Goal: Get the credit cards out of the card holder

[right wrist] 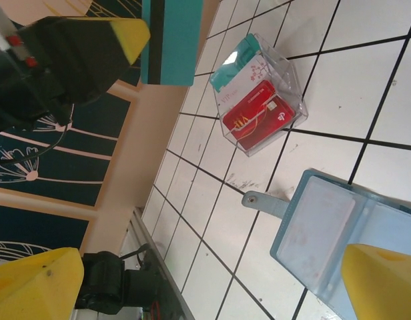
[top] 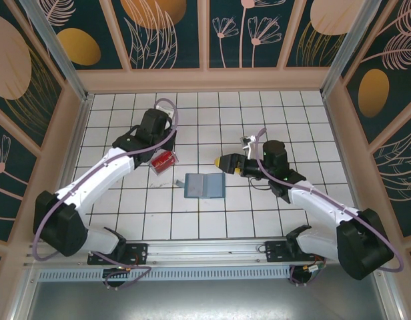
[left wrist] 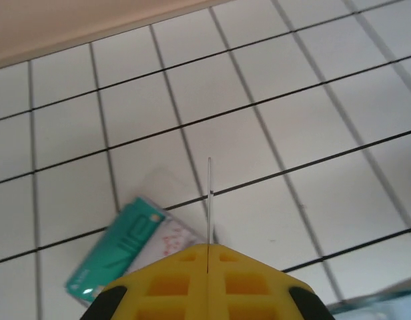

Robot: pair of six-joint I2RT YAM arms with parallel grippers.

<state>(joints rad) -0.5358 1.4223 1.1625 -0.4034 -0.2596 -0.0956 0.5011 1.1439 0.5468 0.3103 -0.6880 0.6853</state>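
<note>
left end effector (left wrist: 207,248): yellow fingers pinched flat on a thin teal-green plastic credit card (right wrist: 171,40), which shows as a bare line, edge-on, in its own wrist view. It grips one edge, so the rest of the card hangs free. That reads as a carry-and-drop pose, not a pull. It hangs over the pile of red, white and teal cards (right wrist: 255,110), which sits beyond and to the left of the slim blue-grey soft bifold card holder (top: 204,185), apart from it. The pile looks to be inside a clear plastic tray (right wrist: 295,100). My guess is that's there to corral extracted cards.

right end effector (right wrist: 212,267): fingers spread wide, gripping nothing, hovering just off the card holder's far right corner. Probably parked to pin the holder or go for the next card.

The card holder lies open flat on the white tiled tabletop (top: 272,113), pocket panels up, closure tab sticking out left, so access is good. Can't tell whether any card remains in the pockets. Next call: release the teal card onto the pile.
</note>
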